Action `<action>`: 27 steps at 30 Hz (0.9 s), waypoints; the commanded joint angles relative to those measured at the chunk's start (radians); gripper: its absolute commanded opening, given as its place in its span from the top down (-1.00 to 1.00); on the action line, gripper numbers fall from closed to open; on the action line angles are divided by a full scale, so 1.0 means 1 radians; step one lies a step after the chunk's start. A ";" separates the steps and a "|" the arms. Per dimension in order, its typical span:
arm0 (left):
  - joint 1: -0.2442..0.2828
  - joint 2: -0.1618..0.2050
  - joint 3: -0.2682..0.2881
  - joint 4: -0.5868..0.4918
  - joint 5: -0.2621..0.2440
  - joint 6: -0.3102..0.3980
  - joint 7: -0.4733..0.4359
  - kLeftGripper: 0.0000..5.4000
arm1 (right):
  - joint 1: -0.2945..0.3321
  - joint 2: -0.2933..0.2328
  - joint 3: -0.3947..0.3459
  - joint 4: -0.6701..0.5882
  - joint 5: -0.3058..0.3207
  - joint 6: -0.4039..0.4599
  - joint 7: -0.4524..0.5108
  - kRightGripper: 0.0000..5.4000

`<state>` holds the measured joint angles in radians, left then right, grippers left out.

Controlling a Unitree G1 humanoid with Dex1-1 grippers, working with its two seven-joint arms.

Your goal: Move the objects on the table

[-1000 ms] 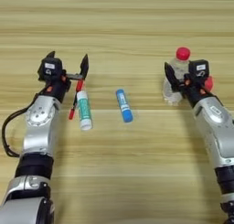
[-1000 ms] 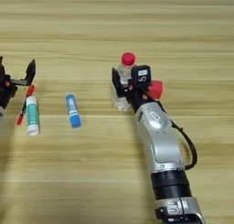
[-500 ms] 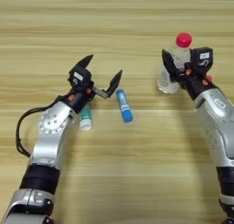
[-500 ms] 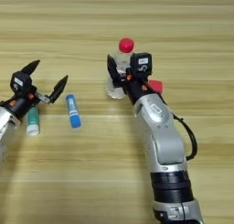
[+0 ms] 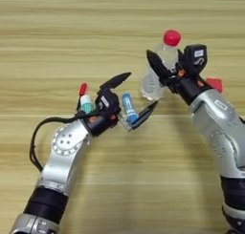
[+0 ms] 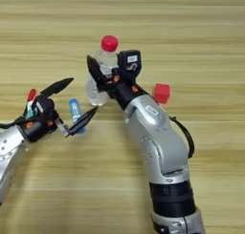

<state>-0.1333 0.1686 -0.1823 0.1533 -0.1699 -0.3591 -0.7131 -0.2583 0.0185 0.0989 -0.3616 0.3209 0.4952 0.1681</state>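
- I see a light wooden table (image 5: 57, 32) with horizontal plank grain filling both views.
- A small red cube (image 6: 161, 93) sits on it at my right, apart from the other things.
- A blue-and-white glue stick (image 5: 129, 108) lies near the middle.
- Left of it lies a green-and-white glue stick (image 5: 86, 104), mostly hidden, with a thin red pen (image 5: 83, 89) just beside it.
- A small clear plastic bottle with a red cap (image 5: 160, 63) is tilted; I cannot tell whether it touches the wood.

Nothing besides the task's things.

Bright even light, soft faint shadows, mild overall blur, no glare
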 commanded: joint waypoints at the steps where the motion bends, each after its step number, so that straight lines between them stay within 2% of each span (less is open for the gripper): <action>1: 0.014 0.004 -0.021 -0.023 -0.006 -0.009 -0.018 -1.00 | -0.001 0.011 0.050 -0.009 -0.004 -0.012 0.020 -0.15; 10: 0.006 0.006 -0.006 -0.013 -0.007 -0.012 -0.004 -1.00 | 0.049 0.004 0.164 -0.020 -0.037 -0.032 0.050 -0.15; 27: -0.012 0.003 0.010 0.018 0.008 -0.013 0.040 -1.00 | 0.082 -0.001 0.218 -0.072 -0.043 -0.050 0.091 -0.15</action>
<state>-0.1324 0.1693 -0.1788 0.1612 -0.1656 -0.3658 -0.6815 -0.1641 0.0102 0.3160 -0.3992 0.2767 0.4726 0.2493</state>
